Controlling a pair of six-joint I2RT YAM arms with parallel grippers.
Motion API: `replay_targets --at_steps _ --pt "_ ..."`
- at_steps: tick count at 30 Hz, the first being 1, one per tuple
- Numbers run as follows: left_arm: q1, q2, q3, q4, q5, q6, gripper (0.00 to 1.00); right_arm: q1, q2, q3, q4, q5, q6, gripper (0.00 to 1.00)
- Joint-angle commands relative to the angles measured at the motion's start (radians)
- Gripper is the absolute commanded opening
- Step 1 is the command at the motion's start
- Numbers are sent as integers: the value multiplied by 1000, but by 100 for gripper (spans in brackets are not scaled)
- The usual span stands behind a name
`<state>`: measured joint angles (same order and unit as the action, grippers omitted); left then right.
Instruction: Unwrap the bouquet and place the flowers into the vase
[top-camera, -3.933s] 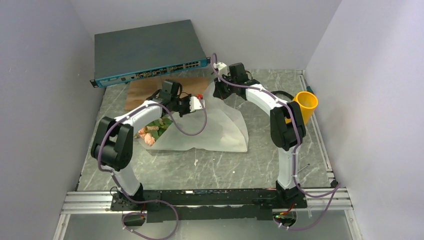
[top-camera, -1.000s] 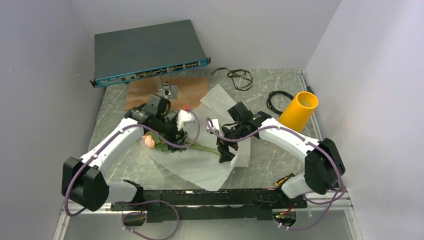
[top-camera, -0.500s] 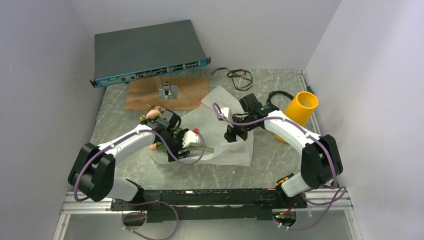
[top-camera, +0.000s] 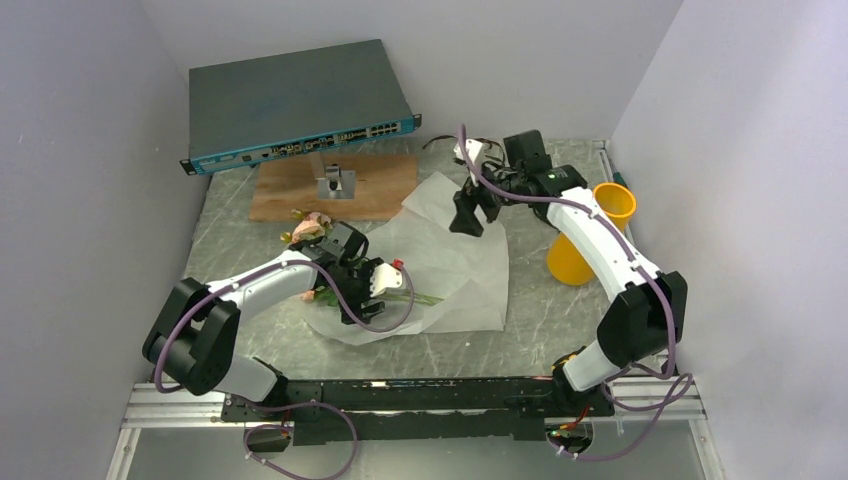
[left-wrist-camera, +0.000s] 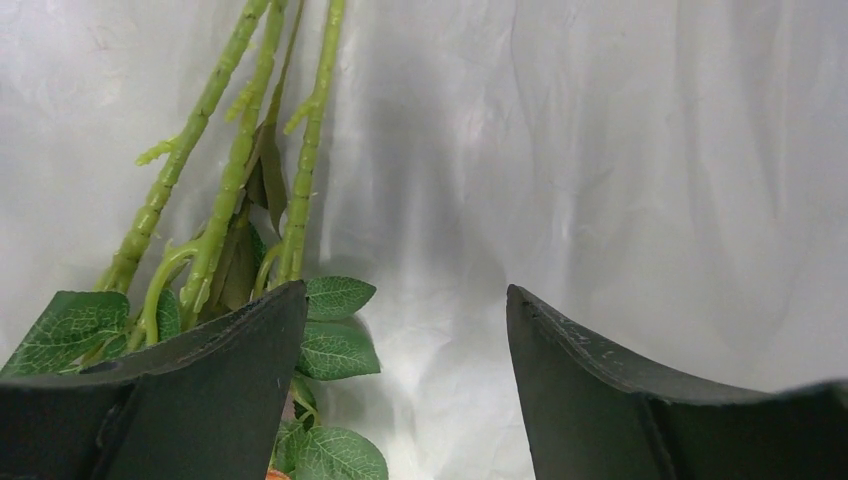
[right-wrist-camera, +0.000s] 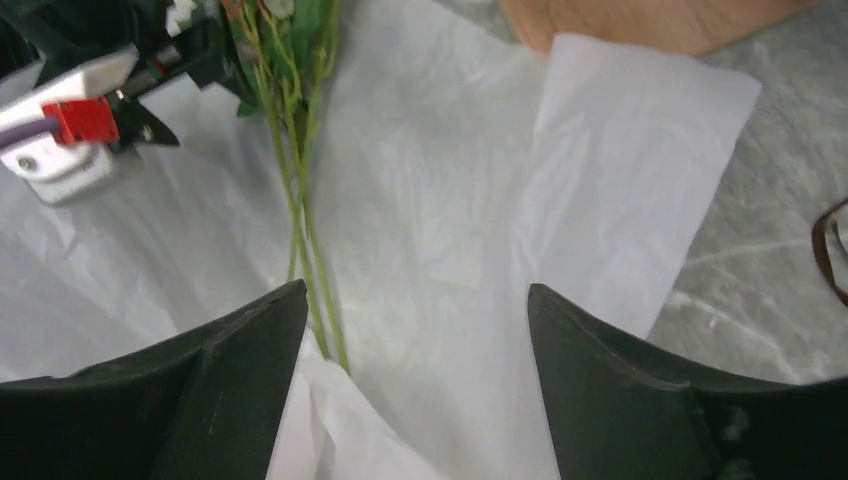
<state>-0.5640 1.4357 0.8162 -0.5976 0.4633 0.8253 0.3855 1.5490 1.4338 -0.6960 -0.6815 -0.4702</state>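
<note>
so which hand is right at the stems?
The left hand: open, low over the paper, with the stems right by it. The right hand hangs open, higher, over the paper's far part.

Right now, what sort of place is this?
Likely a robot test cell: a left arm and right arm bolted to a metal rail, blank walls, a network switch at the back.

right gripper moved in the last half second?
Yes. The right gripper moved farther back on the table, from nearer than the wooden board to about level with its near edge.
</note>
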Motion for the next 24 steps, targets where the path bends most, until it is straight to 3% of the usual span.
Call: replay_targets --at_steps 1,5,8,14,15,17,19,21,24 --pt "-4 -18 -4 42 -18 -11 78 -27 -49 -20 -149 23 -46 72" --pt "-4 -42 -23 75 -41 -33 78 -33 -122 -180 -229 98 -124 38" --pt "-4 -71 -49 104 -55 -44 78 -31 -160 -313 -202 161 -145 23" --pt "-11 -152 -126 130 -20 23 78 -30 -62 -370 -81 241 -122 18" --pt "-14 -163 -137 136 -23 39 78 -29 -43 -371 -65 237 -115 20" --pt "-17 -168 -152 145 -40 58 79 -22 -3 -363 -65 212 -104 35" --pt "-18 -156 -149 147 -60 57 79 -8 29 -357 -104 176 -115 69" --pt "-17 -136 -139 151 -77 41 80 14 38 -371 -139 161 -131 95" --pt "-16 -110 -124 152 -80 21 81 40 31 -413 -128 183 -148 100"
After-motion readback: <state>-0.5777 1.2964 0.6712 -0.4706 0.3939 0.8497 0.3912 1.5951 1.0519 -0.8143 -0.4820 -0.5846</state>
